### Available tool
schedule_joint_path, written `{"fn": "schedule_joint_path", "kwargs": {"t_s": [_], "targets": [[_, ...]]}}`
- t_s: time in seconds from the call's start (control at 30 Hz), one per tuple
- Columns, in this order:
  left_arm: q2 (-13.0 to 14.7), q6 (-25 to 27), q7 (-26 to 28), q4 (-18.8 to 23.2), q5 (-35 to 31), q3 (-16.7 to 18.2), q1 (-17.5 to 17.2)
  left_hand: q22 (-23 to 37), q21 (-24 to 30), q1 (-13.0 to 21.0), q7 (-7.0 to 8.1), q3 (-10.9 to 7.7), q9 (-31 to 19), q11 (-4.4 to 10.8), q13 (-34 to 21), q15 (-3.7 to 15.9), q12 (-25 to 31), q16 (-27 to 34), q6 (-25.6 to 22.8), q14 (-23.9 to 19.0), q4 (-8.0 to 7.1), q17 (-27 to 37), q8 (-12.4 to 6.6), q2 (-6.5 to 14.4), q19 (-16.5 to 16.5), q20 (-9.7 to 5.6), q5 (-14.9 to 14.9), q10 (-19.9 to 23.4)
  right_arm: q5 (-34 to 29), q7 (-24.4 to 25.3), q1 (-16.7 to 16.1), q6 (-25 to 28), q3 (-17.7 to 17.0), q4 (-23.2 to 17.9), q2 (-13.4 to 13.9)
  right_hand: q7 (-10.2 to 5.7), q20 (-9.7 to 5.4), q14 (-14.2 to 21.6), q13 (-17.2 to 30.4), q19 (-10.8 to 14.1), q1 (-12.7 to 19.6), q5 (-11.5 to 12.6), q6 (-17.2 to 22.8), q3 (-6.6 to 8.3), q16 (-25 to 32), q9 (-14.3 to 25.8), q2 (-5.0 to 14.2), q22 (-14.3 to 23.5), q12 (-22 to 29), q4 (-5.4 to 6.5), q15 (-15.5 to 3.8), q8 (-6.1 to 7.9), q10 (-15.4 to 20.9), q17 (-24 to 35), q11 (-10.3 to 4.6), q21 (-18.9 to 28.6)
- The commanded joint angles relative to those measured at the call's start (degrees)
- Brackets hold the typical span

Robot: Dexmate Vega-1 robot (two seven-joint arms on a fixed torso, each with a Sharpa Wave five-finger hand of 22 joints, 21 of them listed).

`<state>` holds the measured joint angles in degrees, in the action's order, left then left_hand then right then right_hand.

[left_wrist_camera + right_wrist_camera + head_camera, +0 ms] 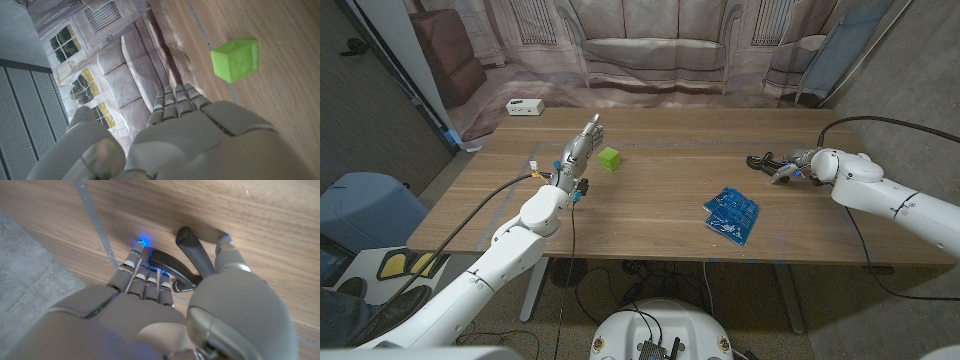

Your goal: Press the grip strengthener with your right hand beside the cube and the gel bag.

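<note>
Grip strengthener (763, 161) is seen right of centre, black handles splayed toward the picture's left. Left to right: left hand (578, 146), held with fingers straight, empty; green cube (609, 158); blue gel bag (731, 213); right hand (794, 167), fingers closing around the handles.

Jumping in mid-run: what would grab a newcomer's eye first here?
Probably the bright green cube on the wooden table, just beside the left hand. Next, the blue gel bag nearer the front edge, and the right hand closing around the black grip strengthener at the right.
</note>
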<state>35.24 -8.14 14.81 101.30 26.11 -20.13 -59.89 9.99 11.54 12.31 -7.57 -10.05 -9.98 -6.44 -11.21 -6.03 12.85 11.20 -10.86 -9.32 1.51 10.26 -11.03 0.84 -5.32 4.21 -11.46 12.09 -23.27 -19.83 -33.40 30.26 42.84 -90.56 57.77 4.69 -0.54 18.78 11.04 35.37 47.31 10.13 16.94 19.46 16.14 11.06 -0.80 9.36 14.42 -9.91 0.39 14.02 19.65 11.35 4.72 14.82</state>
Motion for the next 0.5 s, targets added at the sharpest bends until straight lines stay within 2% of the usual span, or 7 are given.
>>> {"fn": "schedule_joint_path", "kwargs": {"t_s": [0.03, 0.5], "targets": [[0.0, 0.1, -0.2, -0.3, 0.2, -0.1, 0.2, 0.3, -0.2, 0.0, 0.06, -0.29, -0.3, 0.00, -0.1, -0.06, -0.2, -0.2, -0.4, -0.6, 0.28, 0.1, -0.02, 0.6, -0.3, 0.42, 0.2, 0.4, -0.3, 0.7, -0.3, 0.5, 1.0, 1.6, -1.2, -0.23, -0.71, 2.4, 0.2, 2.9, 2.4, 0.3, 2.1, 0.74, 0.8, 0.2, 0.33, 0.4, 0.5, -0.10, -0.45, 0.56, 2.4, 0.3, -0.46, 0.5], [-0.1, 0.4, -0.7, -0.8, 0.5, -0.4, 0.7, 0.3, -0.2, 0.0, 0.08, -0.25, -0.3, 0.01, -0.1, -0.01, -0.3, -0.2, -0.5, -0.6, 0.33, 0.1, -0.01, 0.7, -0.3, 0.45, 0.2, 0.4, -0.8, 0.1, 1.2, -0.1, 3.8, 7.4, -3.7, -1.31, -2.02, 5.6, 0.2, 6.3, 8.3, 0.4, 4.6, 2.06, 1.7, 0.3, 1.55, 0.5, 0.5, -0.57, -1.93, 0.63, 5.4, 0.6, -1.28, 0.5]]}}
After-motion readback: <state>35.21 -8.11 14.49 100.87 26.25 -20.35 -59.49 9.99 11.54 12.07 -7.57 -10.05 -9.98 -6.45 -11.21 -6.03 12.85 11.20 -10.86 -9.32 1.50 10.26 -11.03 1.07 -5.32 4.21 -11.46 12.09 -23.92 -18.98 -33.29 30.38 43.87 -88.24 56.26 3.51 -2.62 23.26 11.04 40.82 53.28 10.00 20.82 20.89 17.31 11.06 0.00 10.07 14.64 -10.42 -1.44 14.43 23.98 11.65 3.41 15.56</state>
